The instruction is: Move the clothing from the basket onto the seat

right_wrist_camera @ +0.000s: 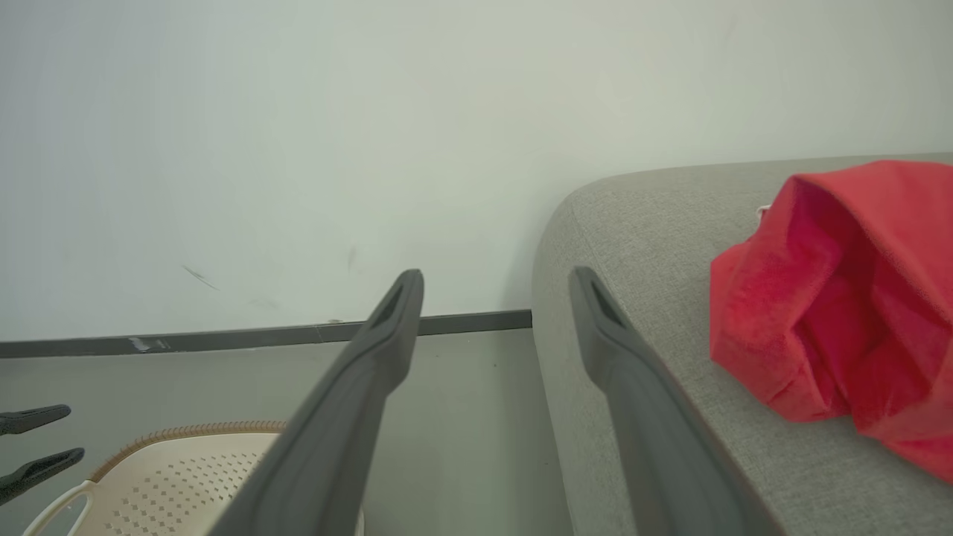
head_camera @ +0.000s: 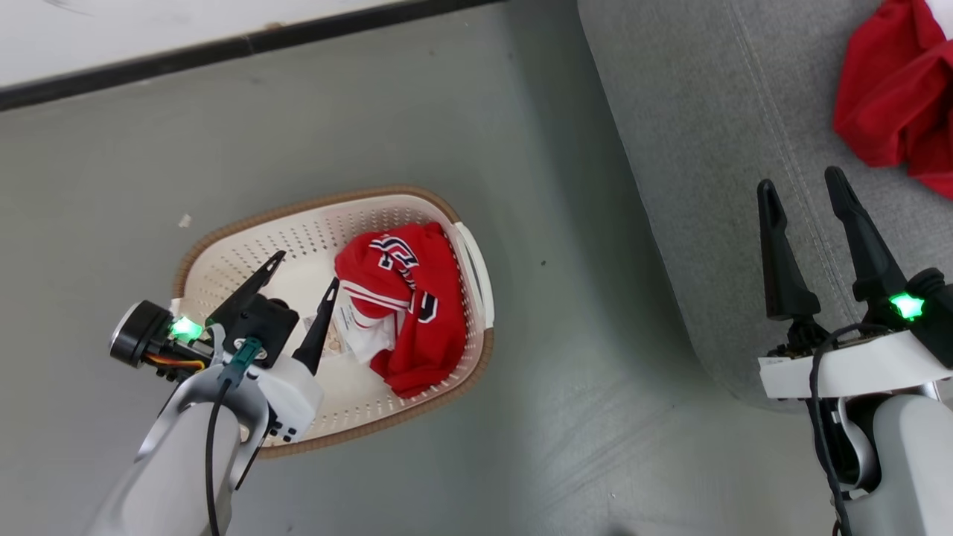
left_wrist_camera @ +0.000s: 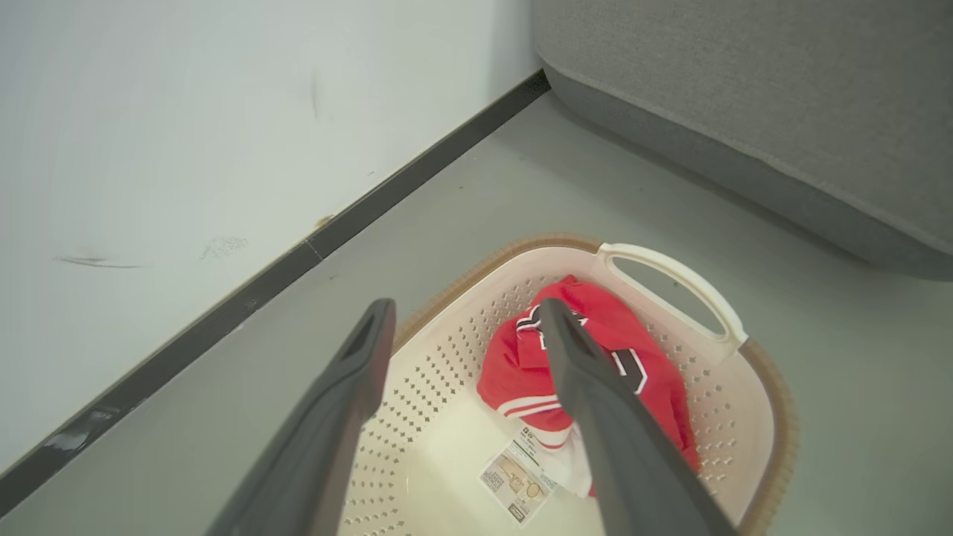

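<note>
Fingers spread wide, the left gripper point(head_camera: 308, 268) is hovering over the oval cream perforated basket point(head_camera: 238, 249), apparently targeting its crumpled red jersey point(head_camera: 428, 327).

Left end effector point(head_camera: 308, 268) and right end effector point(head_camera: 800, 179) — both empty, fingers wide apart (right pair upright)

basket point(head_camera: 246, 246): smooth cream plastic, perforated, brown woven-look rim | clothing point(head_camera: 417, 313): soft red cloth, matt | seat point(head_camera: 707, 149): grey coarse-weave fabric, matt | floor point(head_camera: 372, 112): smooth, faint sheen | label point(left_wrist_camera: 517, 484): printed paper | fingers point(left_wrist_camera: 327, 424): dark, matt, smooth | wall point(left_wrist_camera: 149, 149): matt white
</note>
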Motion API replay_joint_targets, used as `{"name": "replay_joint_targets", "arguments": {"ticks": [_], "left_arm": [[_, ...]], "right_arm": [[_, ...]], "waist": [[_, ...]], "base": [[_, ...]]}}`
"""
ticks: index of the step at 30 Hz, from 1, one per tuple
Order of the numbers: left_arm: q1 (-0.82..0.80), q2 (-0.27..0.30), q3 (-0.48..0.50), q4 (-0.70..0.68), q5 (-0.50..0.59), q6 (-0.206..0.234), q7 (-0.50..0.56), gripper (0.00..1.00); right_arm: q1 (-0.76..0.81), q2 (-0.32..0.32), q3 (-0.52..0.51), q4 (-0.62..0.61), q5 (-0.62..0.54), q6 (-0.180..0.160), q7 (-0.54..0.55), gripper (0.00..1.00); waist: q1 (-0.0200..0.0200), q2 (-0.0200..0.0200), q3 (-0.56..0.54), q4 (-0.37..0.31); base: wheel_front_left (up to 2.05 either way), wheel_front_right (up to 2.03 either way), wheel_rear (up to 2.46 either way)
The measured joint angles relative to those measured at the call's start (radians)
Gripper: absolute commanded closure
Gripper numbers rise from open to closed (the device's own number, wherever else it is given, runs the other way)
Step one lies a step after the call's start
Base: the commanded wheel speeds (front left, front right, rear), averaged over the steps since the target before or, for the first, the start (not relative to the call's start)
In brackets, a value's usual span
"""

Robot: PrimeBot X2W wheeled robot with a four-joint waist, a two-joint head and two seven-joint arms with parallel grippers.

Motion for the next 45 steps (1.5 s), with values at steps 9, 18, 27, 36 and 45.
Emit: {"name": "replay_joint_targets", "arguments": {"ticks": [9, 18, 27, 36, 45], "left_arm": [[-0.077, 0.004, -0.025, 0.066, 0.042, -0.009, 0.019, 0.0], [-0.147, 0.017, -0.055, 0.138, 0.075, -0.018, 0.046, 0.0], [-0.228, 0.023, -0.078, 0.195, 0.116, -0.035, 0.072, 0.0], [-0.302, 0.027, -0.109, 0.234, 0.161, -0.044, 0.081, 0.0], [-0.353, 0.03, -0.14, 0.275, 0.199, -0.044, 0.104, 0.0]], "right_arm": [[-0.04, 0.004, 0.025, -0.001, 0.009, 0.0, 0.0, 0.0], [-0.08, 0.007, 0.045, -0.002, 0.027, 0.0, 0.0, 0.0], [-0.114, 0.009, 0.062, -0.001, 0.04, 0.0, 0.0, 0.0], [-0.146, 0.009, 0.086, 0.0, 0.085, 0.0, -0.003, 0.0], [-0.181, 0.009, 0.102, 0.001, 0.117, 0.0, -0.003, 0.0]], "waist": [[0.0, 0.0001, 0.07, -0.039], [0.0, 0.0, 0.139, -0.079], [0.0, 0.0, 0.2, -0.117], [0.0, 0.0, 0.252, -0.15], [0.0, 0.0, 0.293, -0.176]], "base": [[0.0, 0.0, 0.0], [0.0, 0.0, 0.0], [0.0, 0.0, 0.0], [0.0, 0.0, 0.0], [0.0, 0.0, 0.0]]}}
